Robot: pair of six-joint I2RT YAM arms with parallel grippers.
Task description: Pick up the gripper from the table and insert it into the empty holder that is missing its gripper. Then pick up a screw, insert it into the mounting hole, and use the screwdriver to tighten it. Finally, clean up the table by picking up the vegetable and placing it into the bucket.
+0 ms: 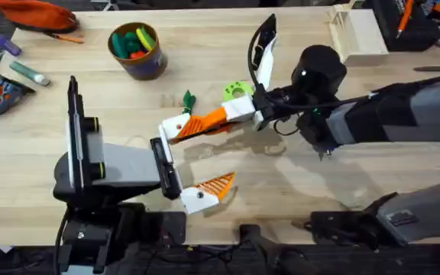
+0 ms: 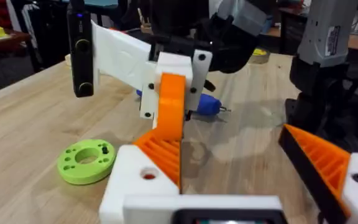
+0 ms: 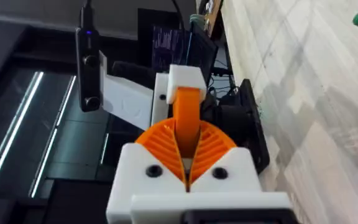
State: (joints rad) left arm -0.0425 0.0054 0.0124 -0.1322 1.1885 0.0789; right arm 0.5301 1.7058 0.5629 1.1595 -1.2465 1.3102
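The orange gripper is clamped between the ribbed pads of my right gripper, which is shut on it. Its black-end side sits against the white holder on my left arm's far jaw. My left gripper stands wide open, its near jaw carrying an orange finger. The blue screwdriver lies on the table behind the right gripper. The dark green vegetable lies beside the holder. The bucket stands at the back left. The screw is in a hole of the lime-green disc.
A lime-green disc with holes lies by the right gripper. A wooden box sits at the back right. An orange pouch and a marker lie at the far left.
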